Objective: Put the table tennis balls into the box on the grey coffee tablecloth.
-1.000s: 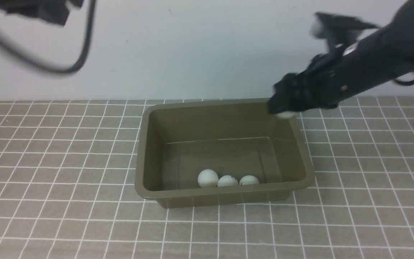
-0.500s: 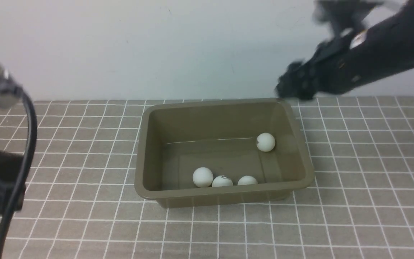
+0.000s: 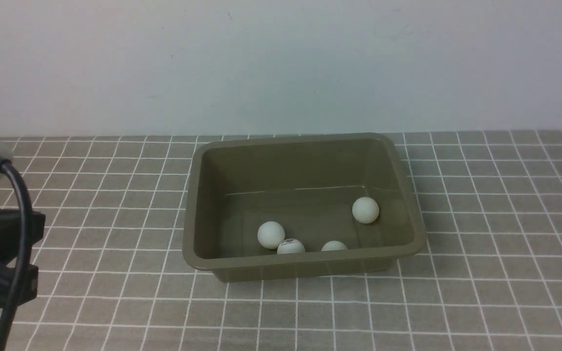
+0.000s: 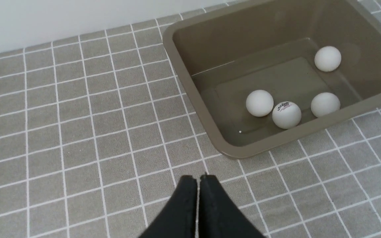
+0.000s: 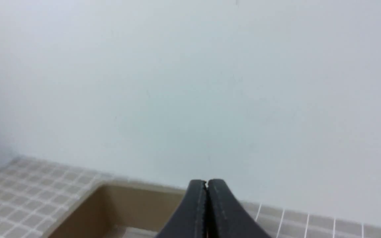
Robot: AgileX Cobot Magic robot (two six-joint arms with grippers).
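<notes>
The olive-green box (image 3: 195, 195) stands on the grey coffee tablecloth (image 3: 90, 195). Several white table tennis balls lie inside it: three near the front wall (image 3: 270, 234), the middle one (image 3: 291, 246) with a dark printed mark, and one (image 3: 365, 210) at the right. They also show in the left wrist view (image 4: 259, 103) inside the box (image 4: 190, 56). My left gripper (image 4: 198, 180) is shut and empty above the cloth, off the box's front left corner. My right gripper (image 5: 206, 183) is shut and empty, raised, facing the wall above the box (image 5: 88, 211).
A plain white wall (image 3: 281, 63) rises behind the cloth. Part of my left arm and its black cable (image 3: 15, 234) show at the left edge of the front view. My right arm is out of the front view.
The ball from my right gripper dropped into the box and came to rest near the right wall. My right arm rose out of the front view. My left arm came down at the left.
</notes>
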